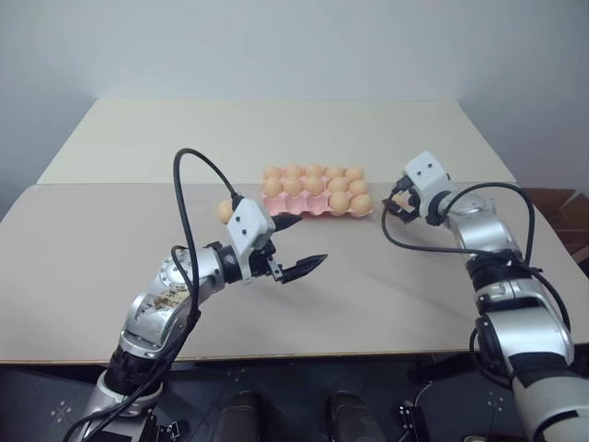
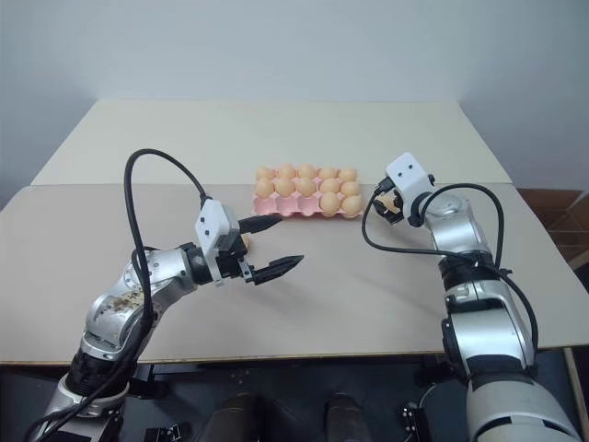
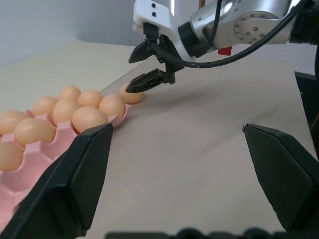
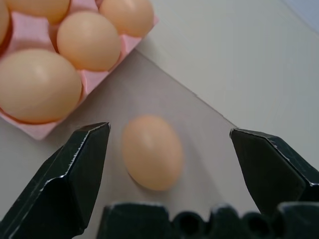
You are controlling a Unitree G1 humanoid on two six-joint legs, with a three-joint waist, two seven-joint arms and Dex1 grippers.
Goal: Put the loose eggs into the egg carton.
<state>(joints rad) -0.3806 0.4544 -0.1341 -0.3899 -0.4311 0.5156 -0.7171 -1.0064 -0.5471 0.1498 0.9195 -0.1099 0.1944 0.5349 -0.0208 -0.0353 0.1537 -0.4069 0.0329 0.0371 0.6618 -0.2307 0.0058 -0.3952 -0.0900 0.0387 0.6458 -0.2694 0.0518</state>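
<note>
The right gripper (image 4: 169, 164) holds its fingers spread wide around a loose egg (image 4: 152, 152) lying on the table (image 1: 368, 295), just beside the pink egg carton (image 1: 308, 210). The left gripper (image 1: 299, 244), also spread and empty, hovers near the carton's other end, where another egg (image 1: 225, 211) sits. An off-centre squeeze could roll the egg away.

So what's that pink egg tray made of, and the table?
The egg carton looks like moulded plastic or pressed pulp: its cups are thin, smoothly curved and evenly pink, with a matte surface, so either is possible. The table looks like a board with a smooth matte laminate or painted top: flat, pale beige, no grain showing, with a straight seam across it.
</note>
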